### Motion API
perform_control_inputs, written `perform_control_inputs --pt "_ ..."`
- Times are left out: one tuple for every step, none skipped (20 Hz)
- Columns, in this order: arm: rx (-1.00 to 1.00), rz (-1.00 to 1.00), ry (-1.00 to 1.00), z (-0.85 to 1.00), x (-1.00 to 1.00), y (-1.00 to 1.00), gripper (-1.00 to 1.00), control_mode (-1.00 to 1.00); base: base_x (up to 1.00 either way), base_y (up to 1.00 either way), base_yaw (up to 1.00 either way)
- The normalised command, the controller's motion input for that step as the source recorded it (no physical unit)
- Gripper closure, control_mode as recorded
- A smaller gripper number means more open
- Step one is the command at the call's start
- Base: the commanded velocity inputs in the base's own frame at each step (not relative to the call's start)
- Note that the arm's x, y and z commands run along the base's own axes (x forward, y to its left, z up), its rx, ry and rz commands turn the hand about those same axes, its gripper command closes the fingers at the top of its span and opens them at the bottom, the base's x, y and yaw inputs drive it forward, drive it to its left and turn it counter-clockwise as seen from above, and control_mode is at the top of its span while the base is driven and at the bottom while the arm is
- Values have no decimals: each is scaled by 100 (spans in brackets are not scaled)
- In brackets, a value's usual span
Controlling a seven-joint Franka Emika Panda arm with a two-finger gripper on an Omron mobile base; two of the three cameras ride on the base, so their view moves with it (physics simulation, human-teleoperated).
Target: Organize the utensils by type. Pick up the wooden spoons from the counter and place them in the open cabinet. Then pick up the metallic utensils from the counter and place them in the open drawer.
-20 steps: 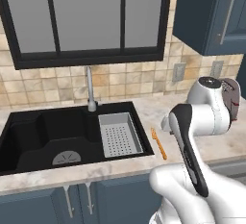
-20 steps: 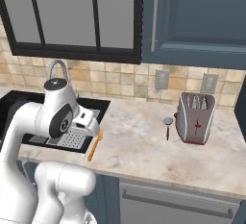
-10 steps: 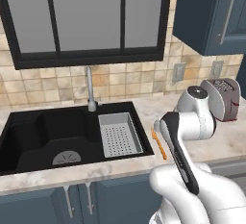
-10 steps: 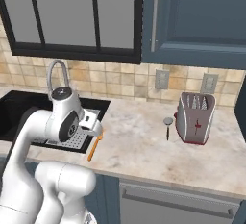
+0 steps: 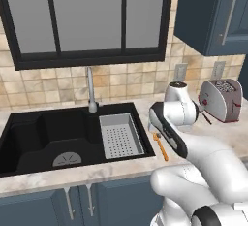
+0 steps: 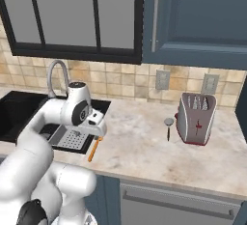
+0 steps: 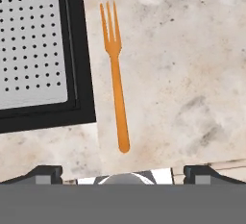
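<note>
even soft light, sharp render

Counter [image 6: 140, 147]: beige marbled stone, running along the tiled wall above dark blue base cabinets.

Black sink [image 5: 43, 135] is set into the counter at its left; grey perforated tray [image 5: 120, 135] sits in the sink's right section.

Orange-copper fork [image 7: 115, 69] lies flat on the stone just beside the sink's right rim, roughly parallel to it, not touching the rim. In the hand view, its tines point toward the top.

Silver-and-red toaster [image 6: 195, 118] stands upright on the counter near the wall, well apart from the fork.

Short utensil with dark handle and round silver head [image 6: 168, 126] lies on the counter just beside the toaster's left side.
</note>
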Motion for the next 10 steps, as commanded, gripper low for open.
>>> perform_control_inputs --pt "0 -4 17 -42 33 0 -100 -100 0 0 0" --pt "0 -3 9 -42 30 0 -100 -100 0 0 0" --pt "0 -3 5 -45 28 0 -100 -100 0 0 0" --pt "0 -3 4 -46 28 0 -100 -100 0 0 0" --pt "0 -3 1 -46 31 0 -100 -100 0 0 0" --pt "0 -3 1 -45 33 0 -100 -100 0 0 0" --pt "0 -3 2 -43 35 0 -100 -100 0 0 0" --pt "0 -3 2 -43 34 0 -100 -100 0 0 0" --pt "0 -4 4 -43 34 0 -100 -100 0 0 0" --pt "0 -5 6 -44 34 0 -100 -100 0 0 0"
